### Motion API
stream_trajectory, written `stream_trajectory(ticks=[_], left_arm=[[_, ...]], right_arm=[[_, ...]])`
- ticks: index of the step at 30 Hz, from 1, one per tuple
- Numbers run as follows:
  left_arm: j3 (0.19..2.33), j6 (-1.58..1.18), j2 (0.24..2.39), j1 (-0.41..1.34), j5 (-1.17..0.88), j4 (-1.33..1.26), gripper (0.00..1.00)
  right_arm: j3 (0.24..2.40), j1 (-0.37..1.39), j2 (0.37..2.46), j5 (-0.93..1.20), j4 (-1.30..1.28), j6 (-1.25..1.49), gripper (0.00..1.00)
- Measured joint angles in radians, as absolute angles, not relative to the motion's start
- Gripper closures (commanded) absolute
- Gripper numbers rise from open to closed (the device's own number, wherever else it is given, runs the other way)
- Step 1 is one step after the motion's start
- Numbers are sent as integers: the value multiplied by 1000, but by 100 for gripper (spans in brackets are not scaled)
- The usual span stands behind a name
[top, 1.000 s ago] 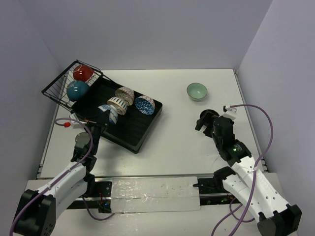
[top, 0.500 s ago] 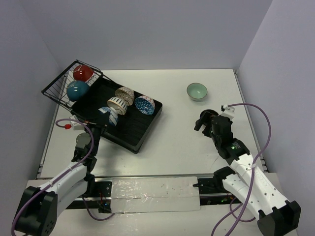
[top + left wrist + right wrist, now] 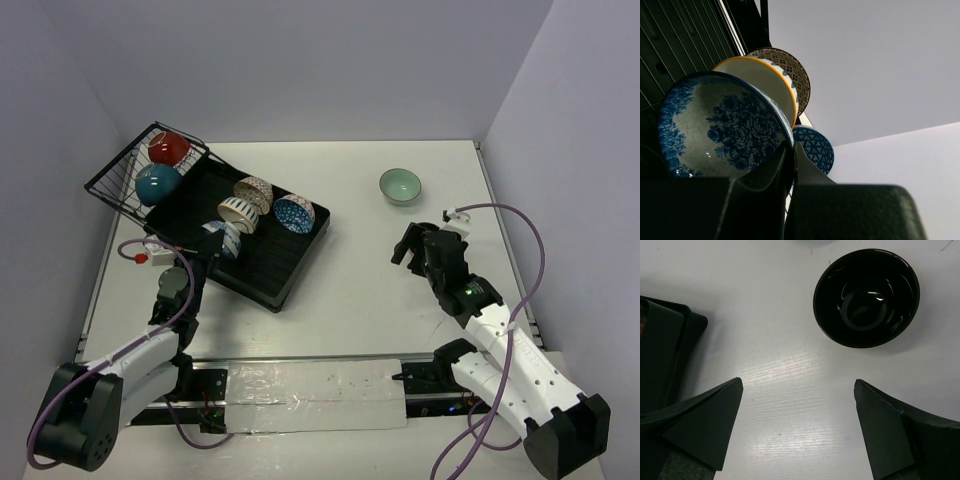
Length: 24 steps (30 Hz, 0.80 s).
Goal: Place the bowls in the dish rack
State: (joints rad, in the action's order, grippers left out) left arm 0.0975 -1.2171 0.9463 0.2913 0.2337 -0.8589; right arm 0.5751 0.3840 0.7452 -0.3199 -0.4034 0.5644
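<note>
Black left claw [image 3: 791, 160] clamps the rim of the blue floral bowl [image 3: 725, 125], which sits on edge in the dish rack [image 3: 275, 265], left of frame. Looks like the placing step, release due next. Right claw [image 3: 797, 387] spread wide, empty, over worktop [image 3: 350, 260]; black bowl [image 3: 866, 297] just ahead, mint bowl [image 3: 400, 185] beyond, unloaded.

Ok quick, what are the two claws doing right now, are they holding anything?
Left gripper: closed on the rim of the blue floral bowl.
Right gripper: open, holding nothing.
</note>
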Motion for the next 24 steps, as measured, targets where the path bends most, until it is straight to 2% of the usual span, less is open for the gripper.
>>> stream_trajectory(ticks=[16,20,22,24], left_arm=[[82,-1262,750,291,270,-633,99],[83,-1277,730,291,287,-596,93],[83,-1280,731,291,292,-589,85],[84,-1280,734,291,296,-580,83]], right_arm=[[624,409,797,-336,-396,552,0],[624,417,802,-343,-396,550,0],[624,421,803,-347,-395,548,0],[624,422,803,-348,-395,548,0]])
